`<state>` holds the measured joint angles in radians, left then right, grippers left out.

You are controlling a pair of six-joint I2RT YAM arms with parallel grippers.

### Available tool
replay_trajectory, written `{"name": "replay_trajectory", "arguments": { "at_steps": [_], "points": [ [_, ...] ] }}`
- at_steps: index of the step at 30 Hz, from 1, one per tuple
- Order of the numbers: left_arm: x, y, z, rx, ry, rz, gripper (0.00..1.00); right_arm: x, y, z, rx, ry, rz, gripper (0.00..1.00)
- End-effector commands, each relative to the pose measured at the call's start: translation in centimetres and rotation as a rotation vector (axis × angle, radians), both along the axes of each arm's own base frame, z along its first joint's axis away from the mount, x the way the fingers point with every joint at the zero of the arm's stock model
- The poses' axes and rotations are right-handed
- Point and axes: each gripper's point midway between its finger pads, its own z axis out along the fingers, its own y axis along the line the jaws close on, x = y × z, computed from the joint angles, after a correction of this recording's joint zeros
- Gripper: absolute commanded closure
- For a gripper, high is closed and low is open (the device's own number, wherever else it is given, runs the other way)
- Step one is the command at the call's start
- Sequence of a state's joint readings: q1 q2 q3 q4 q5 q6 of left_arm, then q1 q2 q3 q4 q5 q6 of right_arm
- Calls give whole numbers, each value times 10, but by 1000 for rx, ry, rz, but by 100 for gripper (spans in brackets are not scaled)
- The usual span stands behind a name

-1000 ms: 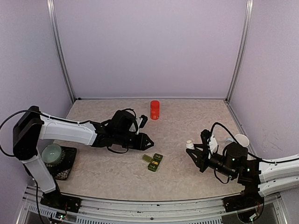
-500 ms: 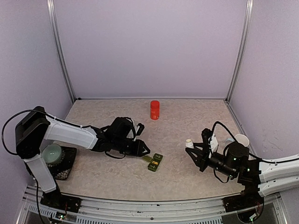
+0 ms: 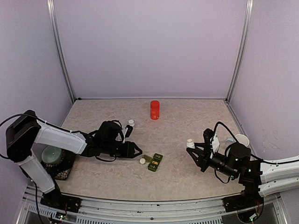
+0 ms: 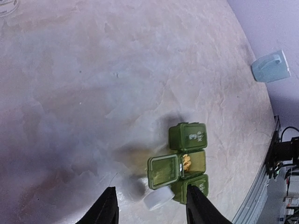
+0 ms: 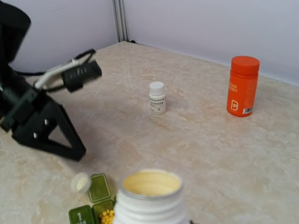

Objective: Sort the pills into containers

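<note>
The containers (image 4: 188, 136) are a dark green strip of three; the middle lid (image 4: 163, 171) is open over yellow pills (image 4: 186, 162). In the top view the containers (image 3: 154, 162) sit mid-table. A white cap (image 4: 156, 199) lies against the strip, just beyond the fingertips of my open left gripper (image 4: 152, 188). My left gripper (image 3: 135, 150) sits just left of the cap (image 3: 142, 161). My right gripper (image 3: 192, 150) is shut on an uncapped white bottle (image 5: 149, 196), held upright to the right of the strip. Its fingers are hidden in the right wrist view.
An orange bottle (image 3: 154, 109) stands at the back centre and a small capped white bottle (image 3: 131, 122) in front of it to the left. A pale blue mug (image 3: 241, 139) is at the right edge. A pale green round object on a black mat (image 3: 52, 153) sits at the left.
My left gripper has opened and drawn back to the left, and the white cap now lies beside the containers. The small white bottle has come into view. The right arm has held still.
</note>
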<state>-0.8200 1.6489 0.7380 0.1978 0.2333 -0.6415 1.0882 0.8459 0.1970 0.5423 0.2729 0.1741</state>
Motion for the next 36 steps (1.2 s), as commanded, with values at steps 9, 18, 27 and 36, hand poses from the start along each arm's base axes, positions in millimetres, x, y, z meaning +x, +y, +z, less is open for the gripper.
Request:
{"name": "replay_trajectory", "arguments": {
  "at_steps": [9, 18, 27, 36],
  "points": [
    [-2, -11, 19, -105, -30, -36, 44, -4, 4, -2, -12, 1, 30, 70],
    [-15, -13, 0, 54, -54, -121, 44, -3, 4, -1, -27, -6, 25, 70],
    [4, 9, -35, 371, -28, -61, 44, -4, 12, 0, -45, -3, 51, 70],
    [18, 12, -18, 441, -87, -51, 44, -4, 8, 5, -46, -14, 42, 70]
  ]
}}
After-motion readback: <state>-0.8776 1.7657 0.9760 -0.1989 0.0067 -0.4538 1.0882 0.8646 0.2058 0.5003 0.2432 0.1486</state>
